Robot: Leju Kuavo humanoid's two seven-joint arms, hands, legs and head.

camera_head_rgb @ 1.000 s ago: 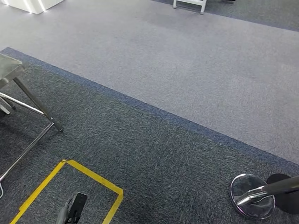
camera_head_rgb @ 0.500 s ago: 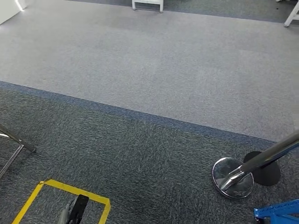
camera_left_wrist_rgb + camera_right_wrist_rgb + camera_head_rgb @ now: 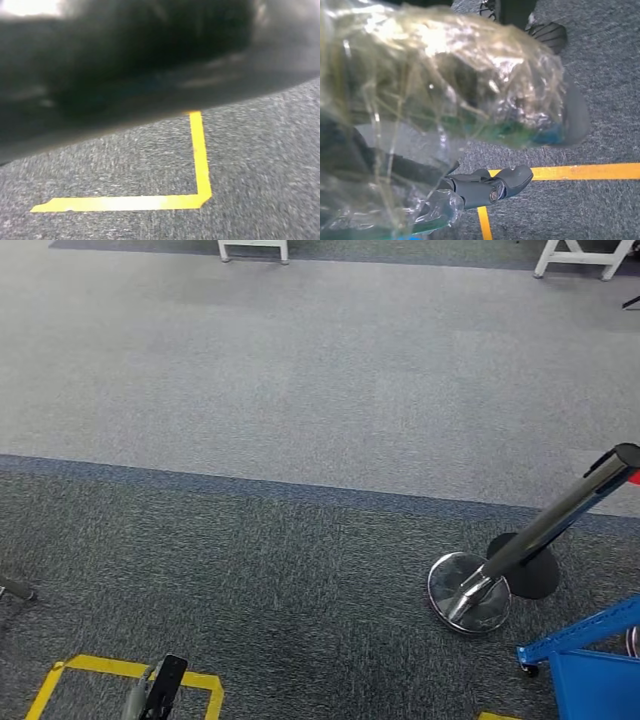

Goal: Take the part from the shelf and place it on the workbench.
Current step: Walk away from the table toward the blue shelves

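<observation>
In the right wrist view my right hand (image 3: pixel 433 195) holds the part, wrapped in a crinkled clear plastic bag (image 3: pixel 444 75) with something green and blue inside. Dark fingers (image 3: pixel 497 184) stick out beneath the bag, above the carpet. At the bottom edge of the head view my left hand (image 3: pixel 155 695) hangs over the floor, its grey thumb apart from a dark finger, nothing in it. Neither the shelf's racks nor a workbench top can be made out.
A chrome stanchion (image 3: pixel 558 515) leans on its round base (image 3: pixel 468 592) at right. A blue metal frame (image 3: pixel 589 670) on a caster fills the bottom right corner. Yellow floor tape (image 3: pixel 192 680) marks a box by my left hand. White furniture legs (image 3: pixel 253 250) stand far off.
The camera has turned to the right: the metal table legs slid out at the left, the stanchion shifted leftward, and the blue frame came in at the right. My left hand hangs as before.
</observation>
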